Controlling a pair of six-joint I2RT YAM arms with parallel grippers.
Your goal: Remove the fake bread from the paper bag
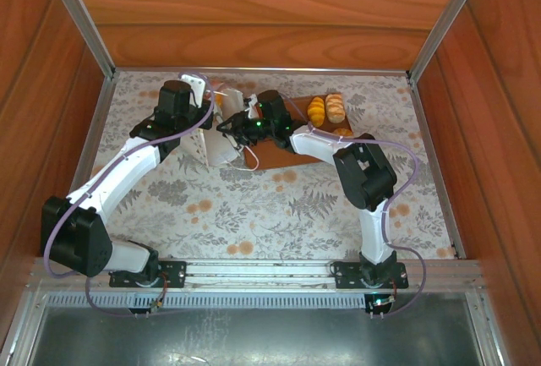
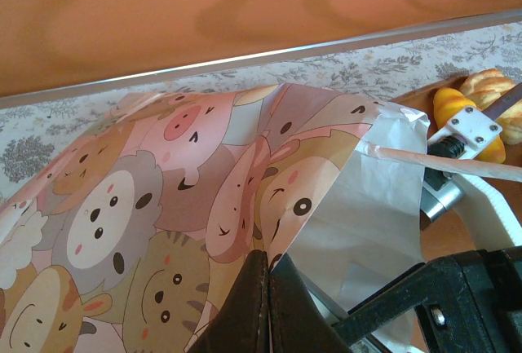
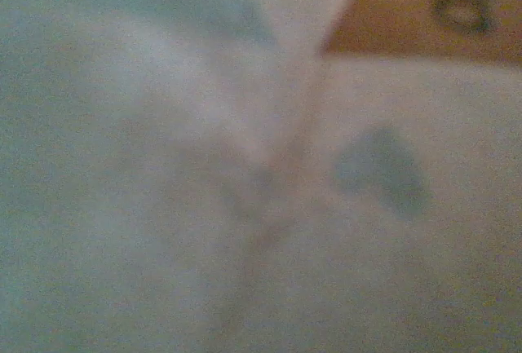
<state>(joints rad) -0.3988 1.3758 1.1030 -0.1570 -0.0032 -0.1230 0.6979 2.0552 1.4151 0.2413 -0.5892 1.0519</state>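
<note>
The paper bag (image 1: 221, 142) is held up left of centre; its outside carries cartoon animal faces (image 2: 204, 182) and its inside is plain white. My left gripper (image 2: 269, 262) is shut on the bag's upper edge, and the top view has it (image 1: 201, 122) at the bag's left side. My right gripper (image 1: 239, 129) reaches into the bag's mouth with its fingers in plain view from above. The right wrist view is a close blur of white paper. Three fake breads (image 1: 317, 111) (image 1: 336, 106) (image 1: 342, 132) lie on the board; an orange loaf (image 2: 457, 112) is in the left wrist view.
A flat brown board (image 1: 277, 156) lies right of the bag under the right arm. The bag's white cord handle (image 2: 449, 161) stretches across the mouth. Wooden walls with metal rails (image 1: 254, 70) enclose the floral table on three sides.
</note>
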